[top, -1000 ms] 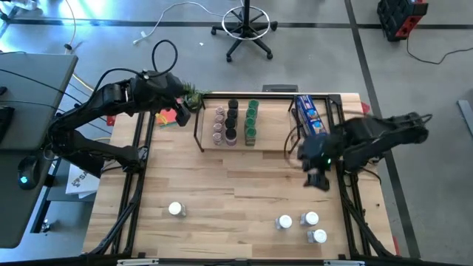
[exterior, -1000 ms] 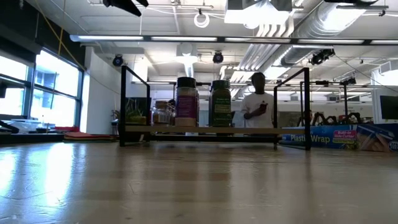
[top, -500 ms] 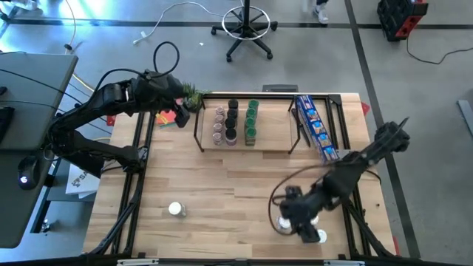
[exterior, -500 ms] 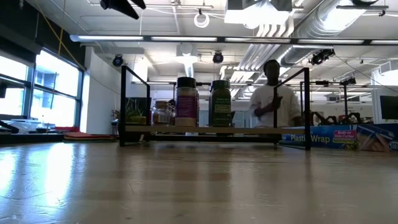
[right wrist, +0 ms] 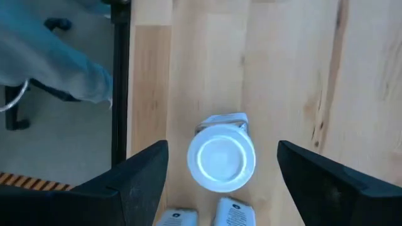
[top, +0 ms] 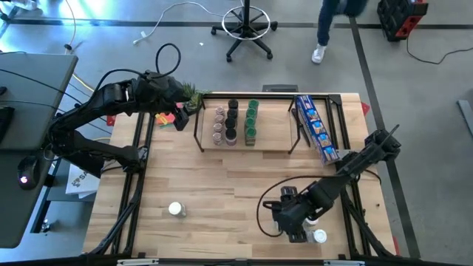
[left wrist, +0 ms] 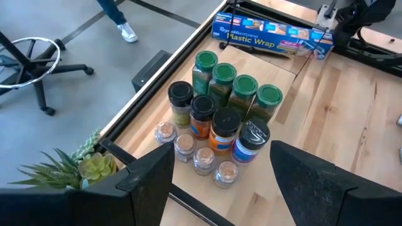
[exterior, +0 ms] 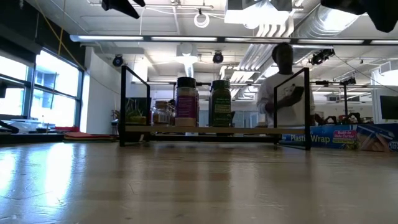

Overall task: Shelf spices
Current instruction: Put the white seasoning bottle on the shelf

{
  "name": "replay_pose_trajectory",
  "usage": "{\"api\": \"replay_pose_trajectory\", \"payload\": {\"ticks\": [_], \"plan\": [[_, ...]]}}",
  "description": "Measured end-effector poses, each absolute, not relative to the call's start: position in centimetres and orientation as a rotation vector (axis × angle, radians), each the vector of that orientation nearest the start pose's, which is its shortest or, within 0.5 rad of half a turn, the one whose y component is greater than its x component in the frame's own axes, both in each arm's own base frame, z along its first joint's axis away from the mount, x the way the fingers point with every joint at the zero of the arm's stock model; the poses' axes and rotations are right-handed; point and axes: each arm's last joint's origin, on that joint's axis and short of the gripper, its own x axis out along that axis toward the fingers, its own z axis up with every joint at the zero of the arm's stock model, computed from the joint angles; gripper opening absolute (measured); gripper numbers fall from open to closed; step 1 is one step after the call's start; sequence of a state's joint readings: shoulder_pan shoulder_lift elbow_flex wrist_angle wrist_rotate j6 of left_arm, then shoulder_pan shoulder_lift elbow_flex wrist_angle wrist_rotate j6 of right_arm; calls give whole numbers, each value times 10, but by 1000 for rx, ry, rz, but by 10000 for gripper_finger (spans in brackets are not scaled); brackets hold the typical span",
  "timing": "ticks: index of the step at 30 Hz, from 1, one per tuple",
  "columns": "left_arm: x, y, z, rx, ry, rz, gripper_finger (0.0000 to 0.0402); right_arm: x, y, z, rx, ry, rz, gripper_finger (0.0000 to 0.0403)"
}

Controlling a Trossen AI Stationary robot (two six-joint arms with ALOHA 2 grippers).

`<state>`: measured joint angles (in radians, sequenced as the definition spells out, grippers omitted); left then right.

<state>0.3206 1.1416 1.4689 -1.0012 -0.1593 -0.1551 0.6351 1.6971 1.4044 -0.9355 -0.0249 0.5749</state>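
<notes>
The shelf (top: 272, 129) stands at the table's far middle, and several spice jars with clear, black and green lids (left wrist: 217, 110) stand on it in rows. My left gripper (top: 181, 112) hovers open by the shelf's left end, its fingers (left wrist: 154, 179) apart to the left of the jars. My right gripper (top: 290, 224) hangs open near the front right, pointing down over a white-lidded jar (right wrist: 221, 160) that stands upright on the table between its fingers, untouched. Two more jars (right wrist: 233, 215) stand beside it. One of those two jars shows next to the gripper, and a lone one (top: 176, 209) stands front left.
A long blue box of plastic wrap (top: 314, 124) lies right of the shelf. A small green plant (top: 192, 94) and a red flat square (top: 166, 117) sit at the far left. Black frame rails (top: 137, 185) run along both table sides. A person (exterior: 283, 87) walks behind the table.
My right gripper has swung from beside the shelf's right end toward the table's near edge and down, rolling as it went, and now hangs over the white-lidded jars. It has stayed open. The person in the room has walked to the right.
</notes>
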Motion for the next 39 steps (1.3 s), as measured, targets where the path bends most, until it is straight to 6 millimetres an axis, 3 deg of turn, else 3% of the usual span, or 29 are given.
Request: {"api": "replay_pose_trajectory", "payload": {"ticks": [7, 16, 19, 22, 27, 28, 31, 34, 39], "plan": [[186, 67, 418, -216, 646, 527, 259, 268, 211, 251, 20, 1310, 205, 294], [186, 67, 418, -223, 643, 533, 259, 277, 223, 214, -21, 1414, 186, 294], [186, 67, 418, -223, 642, 533, 259, 278, 224, 209, -27, 1425, 181, 291], [186, 67, 419, -225, 641, 529, 259, 278, 224, 207, -36, 1435, 176, 271], [186, 67, 419, -230, 635, 531, 259, 277, 223, 208, -19, 1437, 144, 186], [186, 67, 419, -232, 635, 532, 259, 278, 222, 209, -14, 1437, 142, 184], [186, 67, 419, -235, 634, 533, 259, 278, 216, 218, 11, 1418, 139, 184], [186, 67, 419, -247, 630, 537, 259, 276, 199, 241, 55, 1378, 130, 184], [187, 67, 420, -248, 620, 537, 259, 263, 144, 302, 164, 1336, 95, 184]]}}
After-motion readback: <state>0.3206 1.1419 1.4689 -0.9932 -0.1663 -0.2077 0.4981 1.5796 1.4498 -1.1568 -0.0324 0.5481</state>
